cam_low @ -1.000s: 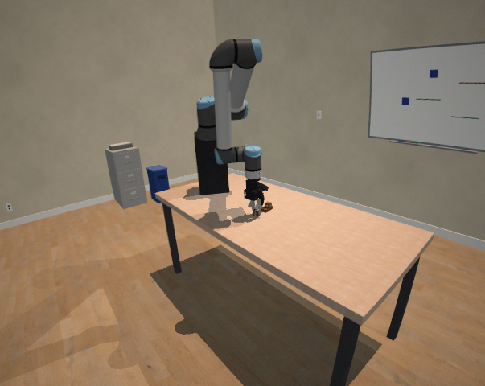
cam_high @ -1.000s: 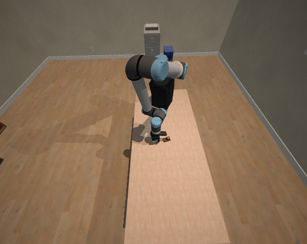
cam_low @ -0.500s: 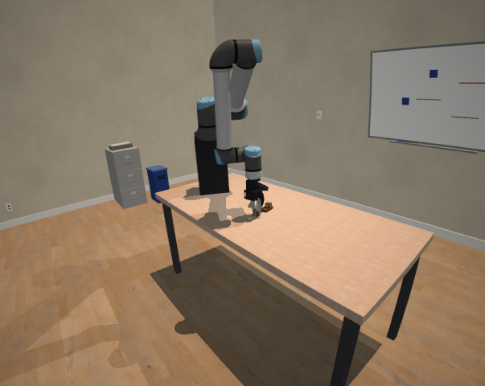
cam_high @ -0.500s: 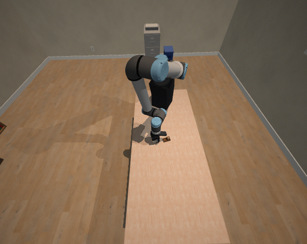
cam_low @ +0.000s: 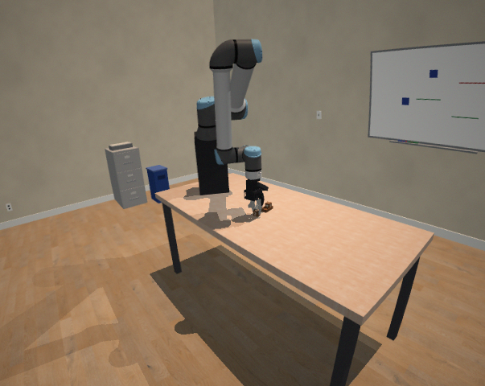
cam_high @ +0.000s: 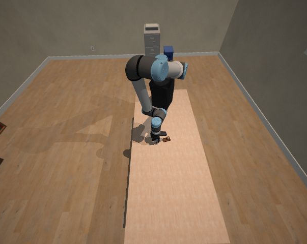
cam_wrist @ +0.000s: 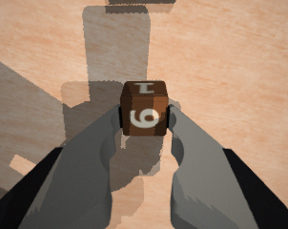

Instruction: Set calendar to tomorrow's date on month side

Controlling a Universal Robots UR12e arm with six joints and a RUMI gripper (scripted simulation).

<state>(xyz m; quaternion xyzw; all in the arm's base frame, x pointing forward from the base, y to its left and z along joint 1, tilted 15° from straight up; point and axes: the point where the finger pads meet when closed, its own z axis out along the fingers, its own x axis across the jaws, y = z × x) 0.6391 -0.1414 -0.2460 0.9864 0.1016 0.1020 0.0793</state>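
Tight spot by the tray!
Tray point(cam_high: 168, 139) sits at three o'clock of gripper point(cam_high: 155, 140); table point(cam_high: 174, 196) toward six runs open.

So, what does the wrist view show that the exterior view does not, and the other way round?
Only the wrist view shows the digits on the brown cube: a 1 on top and a 6 or 9 facing the camera. Only the exterior view shows the calendar tray beside the gripper, the whole arm, the whiteboard and the filing cabinet. Both show the gripper closed on the cube over the table.
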